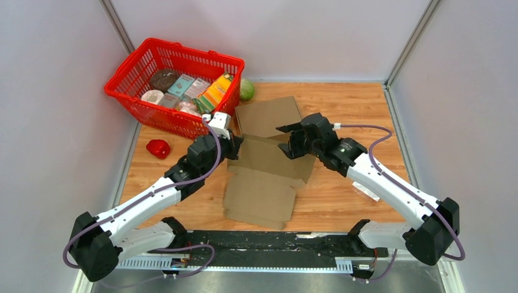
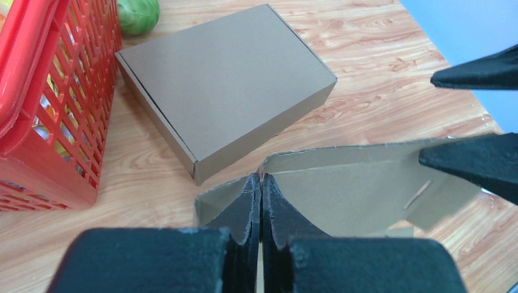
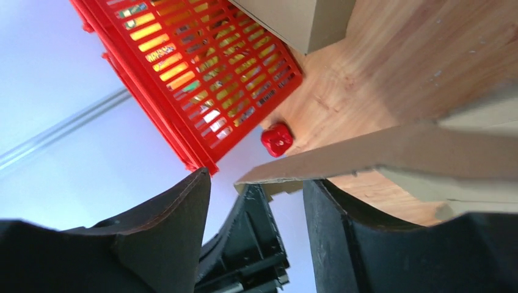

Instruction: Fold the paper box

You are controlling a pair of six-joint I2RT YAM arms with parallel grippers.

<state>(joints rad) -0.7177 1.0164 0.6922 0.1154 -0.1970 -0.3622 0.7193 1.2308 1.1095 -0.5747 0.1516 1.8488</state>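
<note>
The paper box [image 1: 262, 183] is a brown cardboard blank lying half unfolded in the middle of the table, its far panel raised. My left gripper [image 1: 235, 146] is shut on the left end of that raised panel [image 2: 342, 183], and the card edge shows pinched between its fingertips [image 2: 261, 183]. My right gripper [image 1: 287, 137] stands open at the panel's right end. In the right wrist view the card edge [image 3: 379, 152] lies across the tip of the right finger [image 3: 330, 226], with the other finger well apart from it.
A closed brown box [image 1: 269, 116] lies just behind the blank. A red basket [image 1: 174, 85] of groceries stands at the back left, with a green cabbage [image 1: 246, 90] beside it. A red pepper [image 1: 158, 148] lies left of my left arm.
</note>
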